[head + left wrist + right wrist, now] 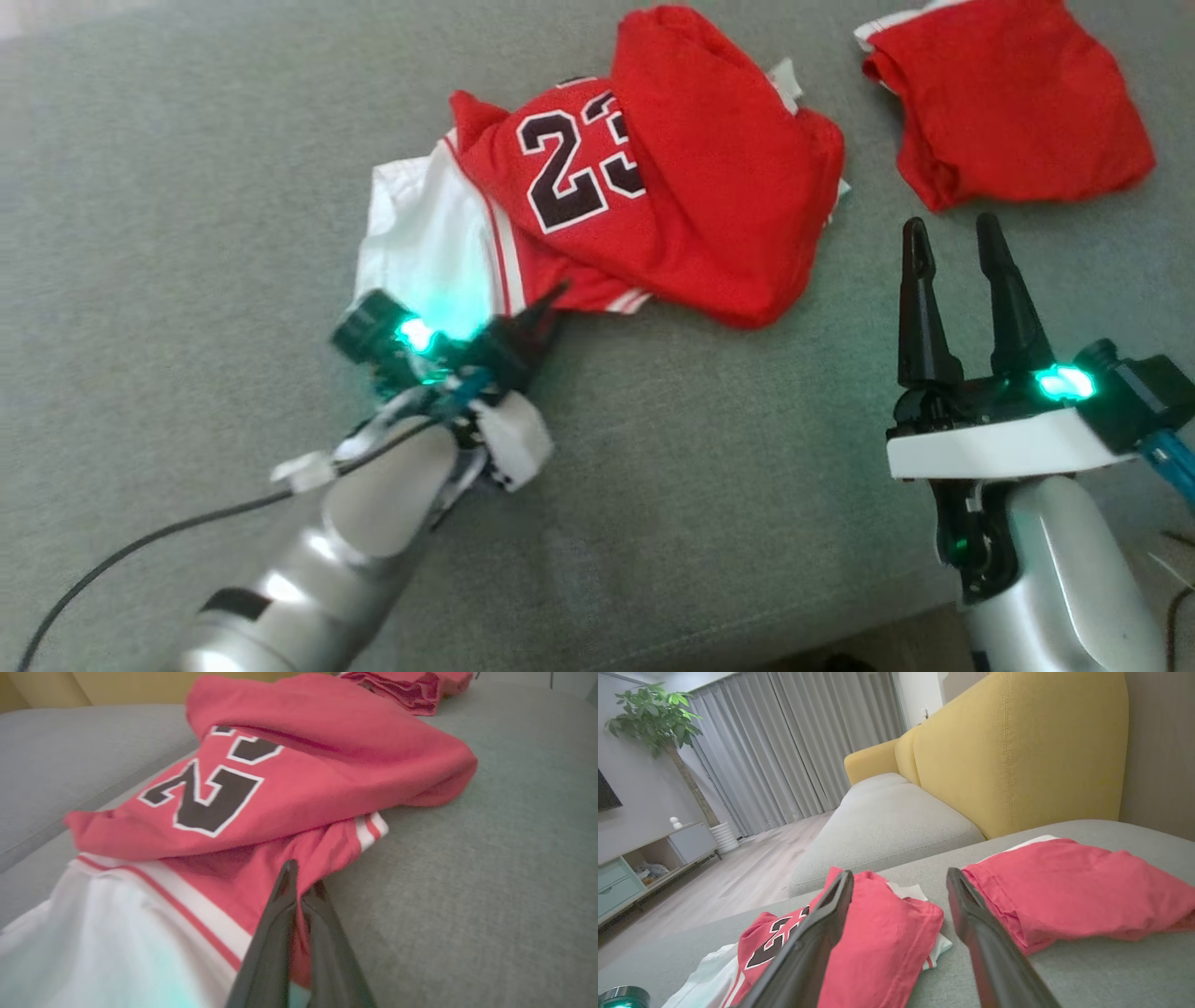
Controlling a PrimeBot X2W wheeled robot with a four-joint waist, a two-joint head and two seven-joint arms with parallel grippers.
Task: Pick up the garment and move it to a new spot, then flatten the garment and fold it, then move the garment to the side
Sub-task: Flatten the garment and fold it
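Left gripper [549, 301]: the two dark tapered fingers are pressed together, pinching the striped lower hem of the red and white basketball jersey [672, 187]. The left wrist view [303, 879] shows red cloth caught between the fingers and puckering at their tips. The head view blurs this contact.

Right gripper [952, 229]: fingers spread apart and holding nothing, above bare cushion, well apart from the jersey.

The jersey [303, 788] lies in a crumpled, partly doubled-over heap at the middle of the grey woven sofa cushion [187, 233]. It is soft, smooth cloth with a black "23" outlined in white, and a white panel edged in red and white stripes lies nearest the left gripper.

A second red cloth garment [1008, 103], loosely folded, lies on the same cushion beyond the right gripper, apart from the jersey.

The right wrist view [901, 877] shows both garments beyond its fingers. It adds the yellow upholstered backrest [1017, 742], grey pleated curtains [784, 742], a potted plant [654, 709] and pale wood flooring [738, 872].
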